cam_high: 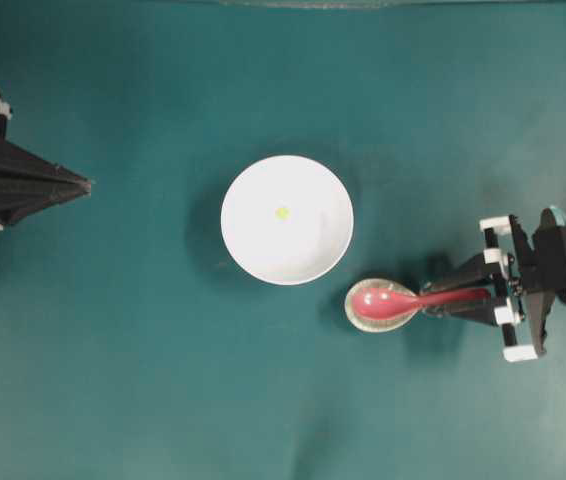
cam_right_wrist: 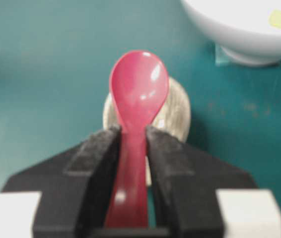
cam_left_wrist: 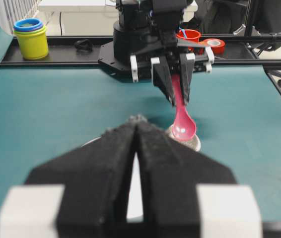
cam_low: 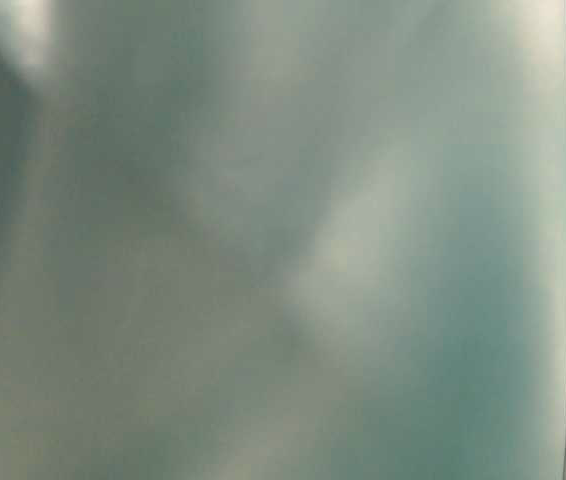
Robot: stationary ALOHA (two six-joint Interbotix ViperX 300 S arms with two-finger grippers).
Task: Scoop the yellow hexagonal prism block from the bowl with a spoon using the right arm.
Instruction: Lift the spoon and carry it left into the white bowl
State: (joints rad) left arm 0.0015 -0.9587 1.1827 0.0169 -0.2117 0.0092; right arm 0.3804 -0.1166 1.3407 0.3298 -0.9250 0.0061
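Observation:
The tiny yellow hexagonal prism block [cam_high: 282, 212] lies inside the white bowl [cam_high: 303, 250] at the table's middle. In the right wrist view the block [cam_right_wrist: 279, 19] and the bowl [cam_right_wrist: 240, 34] show at the upper right. To the bowl's lower right, the pink-red spoon [cam_high: 383, 302] has its scoop over a speckled beige spoon rest [cam_high: 363, 322]. My right gripper [cam_high: 458, 297] is shut on the spoon's handle. Up close, both fingers [cam_right_wrist: 101, 148] press the handle below the scoop [cam_right_wrist: 138, 89]. My left gripper [cam_high: 85, 184] is shut on nothing at the far left, well away from the bowl.
The spoon rest [cam_right_wrist: 177, 111] sits just short of the bowl's foot. Behind the right arm's base stand stacked yellow and blue cups [cam_left_wrist: 31, 37], an orange cup [cam_left_wrist: 190, 34] and a red tape roll [cam_left_wrist: 215, 44]. The table-level view is a blurred teal.

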